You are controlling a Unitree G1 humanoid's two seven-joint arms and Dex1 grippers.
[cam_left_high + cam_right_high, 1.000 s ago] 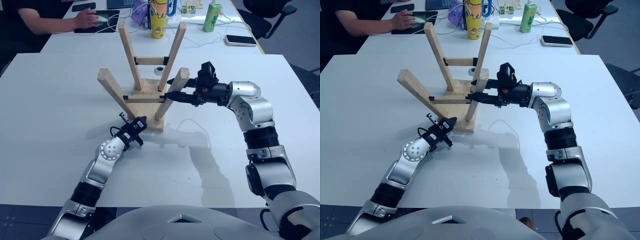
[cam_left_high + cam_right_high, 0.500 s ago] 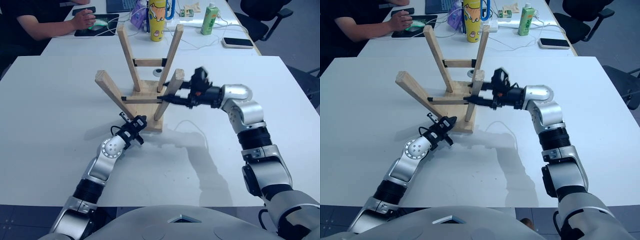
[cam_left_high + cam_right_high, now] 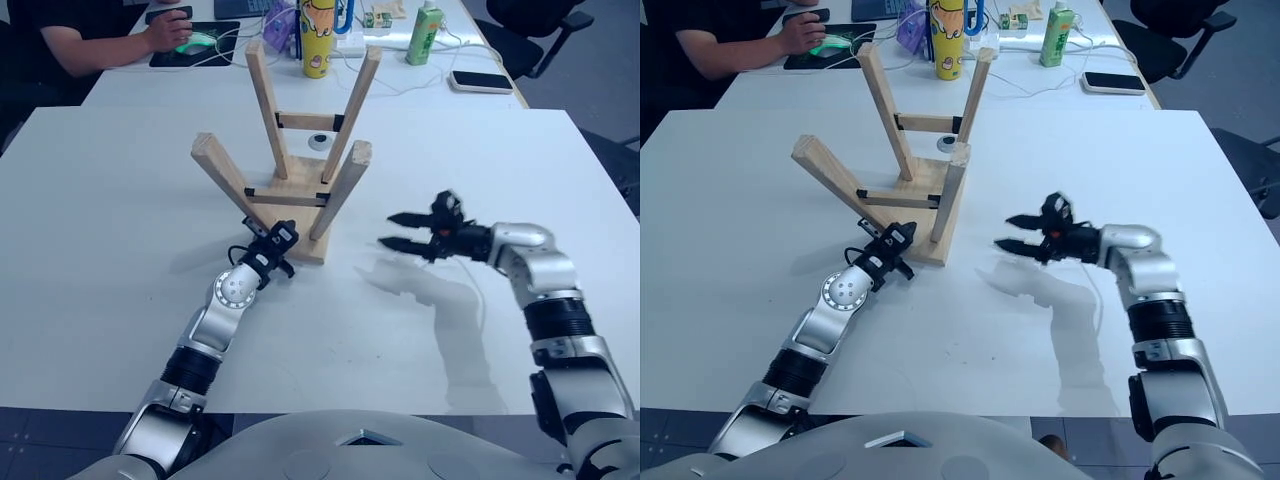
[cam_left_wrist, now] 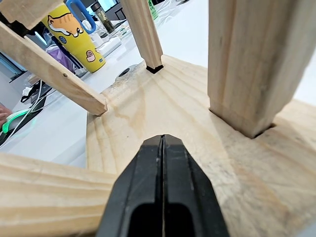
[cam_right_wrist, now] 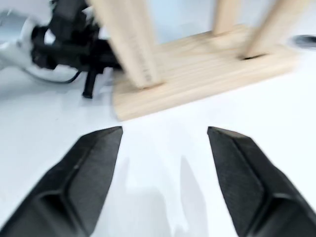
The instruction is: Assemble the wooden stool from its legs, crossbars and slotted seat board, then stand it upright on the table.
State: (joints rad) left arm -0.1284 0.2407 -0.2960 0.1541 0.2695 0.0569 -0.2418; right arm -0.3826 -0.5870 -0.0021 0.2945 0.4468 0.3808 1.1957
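Observation:
The wooden stool (image 3: 300, 186) lies upside down on the white table (image 3: 120, 200), seat board down and legs splayed upward. Dark-ended crossbars (image 3: 285, 199) join the legs. My left gripper (image 3: 283, 236) is shut, with its tip against the seat board's near left corner, beside the near left leg (image 3: 222, 180). In the left wrist view the joined fingertips (image 4: 163, 148) rest over the seat board (image 4: 163, 98). My right gripper (image 3: 392, 230) hovers open to the right of the stool, apart from it. In the right wrist view its fingers (image 5: 96, 163) point at the seat board's edge (image 5: 197, 59).
A small round piece (image 3: 320, 141) lies on the table behind the stool. A thin shadow (image 3: 470, 285) runs under my right arm. The far table carries a yellow mug (image 3: 318, 40), a green carton (image 3: 424, 35) and a phone (image 3: 482, 80); a person sits there.
My right gripper has come off the stool's near right leg and drawn back to the right and nearer, fingers now spread. My left gripper has edged closer to the seat board's corner.

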